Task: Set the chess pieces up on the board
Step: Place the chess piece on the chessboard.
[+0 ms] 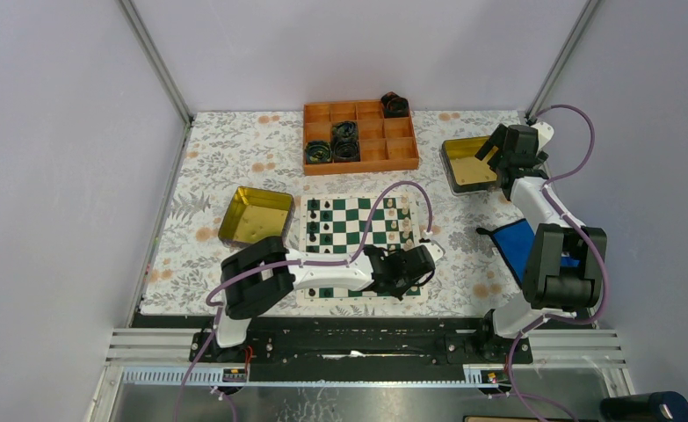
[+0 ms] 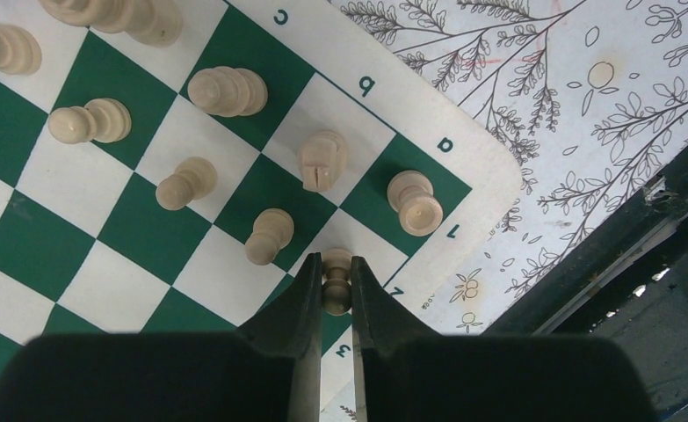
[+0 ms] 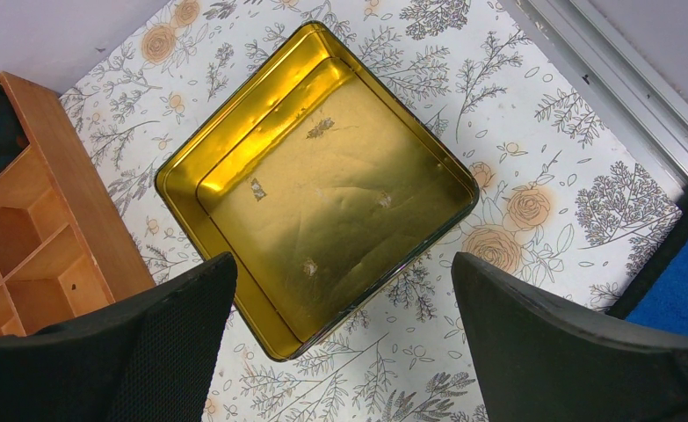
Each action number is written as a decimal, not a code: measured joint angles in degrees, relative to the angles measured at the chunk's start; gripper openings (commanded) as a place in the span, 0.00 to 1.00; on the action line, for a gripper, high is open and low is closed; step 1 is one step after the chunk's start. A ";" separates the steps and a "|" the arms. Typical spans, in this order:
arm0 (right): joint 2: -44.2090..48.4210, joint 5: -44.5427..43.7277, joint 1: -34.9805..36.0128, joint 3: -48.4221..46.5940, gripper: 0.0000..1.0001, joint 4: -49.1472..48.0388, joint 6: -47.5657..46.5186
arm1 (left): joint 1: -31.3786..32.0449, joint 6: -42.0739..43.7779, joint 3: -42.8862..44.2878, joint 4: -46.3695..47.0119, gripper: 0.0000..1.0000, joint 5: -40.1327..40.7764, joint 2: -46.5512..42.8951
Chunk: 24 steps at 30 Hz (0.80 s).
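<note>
The green-and-white board (image 1: 351, 230) lies mid-table, with black chess pieces (image 1: 319, 221) along its left side and cream ones (image 1: 399, 215) along its right. My left gripper (image 1: 426, 257) hovers over the board's near right corner. In the left wrist view the left gripper (image 2: 336, 264) is shut on a cream pawn (image 2: 337, 294), held just above the board (image 2: 32, 246) near the corner. A cream rook (image 2: 415, 200), knight (image 2: 322, 160) and several pawns (image 2: 268, 236) stand close by. My right gripper (image 3: 342, 264) stands wide open with nothing between its fingers, above a yellow-lined tin (image 3: 322, 185).
An orange compartment tray (image 1: 401, 151) with black coiled rolls (image 1: 344, 141) sits at the back. One yellow tin (image 1: 254, 214) lies left of the board, the other (image 1: 467, 164) at the back right. A blue cloth (image 1: 517, 239) lies by the right arm.
</note>
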<state>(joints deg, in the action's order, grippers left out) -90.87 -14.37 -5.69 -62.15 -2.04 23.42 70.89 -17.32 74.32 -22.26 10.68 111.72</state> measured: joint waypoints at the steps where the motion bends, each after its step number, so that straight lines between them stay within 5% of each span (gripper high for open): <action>1: 0.00 0.02 0.00 0.00 1.00 0.00 0.00 | 0.00 -0.02 0.00 0.00 0.04 0.00 0.00; 6: 0.00 0.02 0.00 0.00 1.00 0.00 0.00 | 0.02 -0.02 0.24 -0.22 0.09 0.04 0.15; 12: 0.00 0.04 0.00 0.00 1.00 -0.02 0.00 | 0.02 -0.11 0.57 -0.57 0.27 0.48 0.31; 24: 0.00 0.07 0.00 0.02 1.00 -0.02 0.00 | 0.11 -0.52 0.57 -0.98 0.41 1.60 0.31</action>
<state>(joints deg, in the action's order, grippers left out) -90.87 -14.31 -5.69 -62.13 -2.07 23.42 71.00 -17.85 74.89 -23.24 12.27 112.03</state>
